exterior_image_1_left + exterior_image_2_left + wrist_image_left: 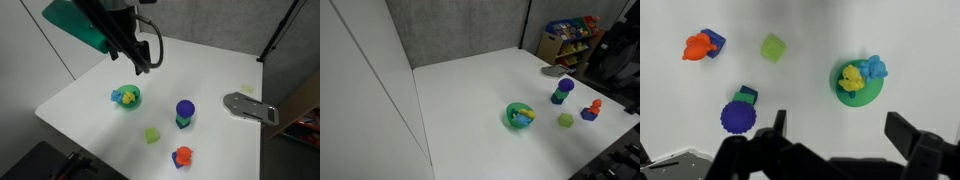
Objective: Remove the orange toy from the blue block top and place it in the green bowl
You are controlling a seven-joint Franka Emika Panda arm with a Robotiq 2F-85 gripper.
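— orange toy [182,154], where is it, and what's it all resting on?
— nearest the camera-side edge of the counter [220,70], lumpy, perched on the blue block [177,162]. the counter is smooth, matte white, with a grey speckled wall [460,30] behind it.
— any writing?
— none legible; the shelf of colourful packs [570,35] is too blurred.
— and beyond the toy?
— a yellow-green cube [152,135], then a dark-blue round knob [185,108], then the green bowl [135,103], round, holding yellow and blue figures [125,96]. farthest, the end effector [143,68] hangs above the counter, fingers spread wide, gripping nothing.
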